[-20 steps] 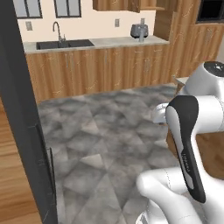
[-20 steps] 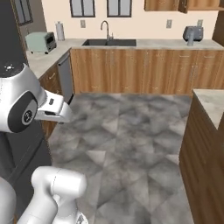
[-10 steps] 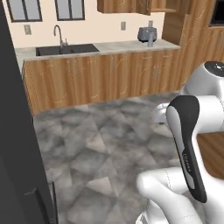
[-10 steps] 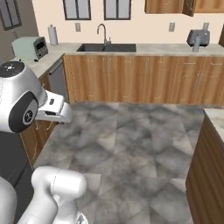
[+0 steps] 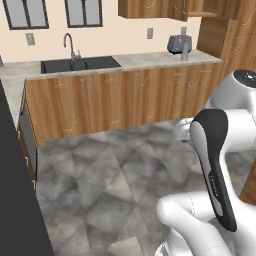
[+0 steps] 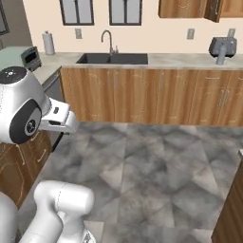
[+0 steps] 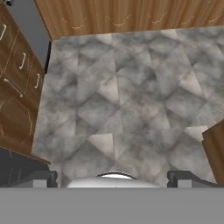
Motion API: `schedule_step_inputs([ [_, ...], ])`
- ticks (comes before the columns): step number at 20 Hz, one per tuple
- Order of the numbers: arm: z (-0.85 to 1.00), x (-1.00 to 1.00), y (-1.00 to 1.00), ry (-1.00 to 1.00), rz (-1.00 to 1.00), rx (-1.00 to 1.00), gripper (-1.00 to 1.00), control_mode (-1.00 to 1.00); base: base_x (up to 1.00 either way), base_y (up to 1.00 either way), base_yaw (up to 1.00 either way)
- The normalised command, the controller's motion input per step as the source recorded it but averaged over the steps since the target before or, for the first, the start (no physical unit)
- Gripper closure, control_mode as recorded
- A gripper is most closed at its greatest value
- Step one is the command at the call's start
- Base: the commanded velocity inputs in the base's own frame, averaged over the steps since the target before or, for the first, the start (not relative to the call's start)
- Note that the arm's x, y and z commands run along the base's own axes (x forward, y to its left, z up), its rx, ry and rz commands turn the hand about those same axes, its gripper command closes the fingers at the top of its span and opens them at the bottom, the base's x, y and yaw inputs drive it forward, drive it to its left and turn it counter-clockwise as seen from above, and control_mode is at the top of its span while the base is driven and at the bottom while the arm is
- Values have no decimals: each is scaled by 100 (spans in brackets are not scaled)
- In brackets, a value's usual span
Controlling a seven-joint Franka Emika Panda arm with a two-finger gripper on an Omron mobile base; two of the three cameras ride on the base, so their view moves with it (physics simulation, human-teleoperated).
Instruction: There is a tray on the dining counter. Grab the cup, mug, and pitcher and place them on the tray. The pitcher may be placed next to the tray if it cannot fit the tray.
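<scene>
My pincer (image 7: 116,179) sits with its two dark tips spread wide apart at the bottom of the hand view, nothing between them, looking straight down at grey stone floor (image 7: 127,100). Below it I have a broad patch of bare tiles. On the left of that view the floor ends at wood drawer fronts (image 7: 17,87) and a dark panel (image 7: 30,30); along the top it ends at a run of wood cabinet doors (image 7: 131,15); at the lower right a wood corner (image 7: 215,144) juts in.

From the base cameras, the arm (image 5: 220,165) rises folded close over the base, and the open floor (image 5: 110,170) stretches ahead to the far counter (image 6: 156,59). That counter carries a black sink (image 6: 113,58) with a faucet (image 6: 108,40), a paper towel roll (image 6: 48,42) and a toaster (image 6: 29,57) toward the left, and a grey appliance (image 6: 223,47) toward the right. The grey pitcher (image 5: 185,50) stands just in front of that appliance, near the counter's right end, well apart from my pincer. A dark tall panel (image 5: 20,200) crowds the left edge of the left base view.
</scene>
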Motion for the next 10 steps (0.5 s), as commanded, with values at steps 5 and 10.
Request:
schedule_step_inputs([
  [5, 0, 0, 0, 0, 0, 0, -100, 100, 100, -16, 0],
  [10, 0, 0, 0, 0, 0, 0, -100, 100, 100, -19, 0],
])
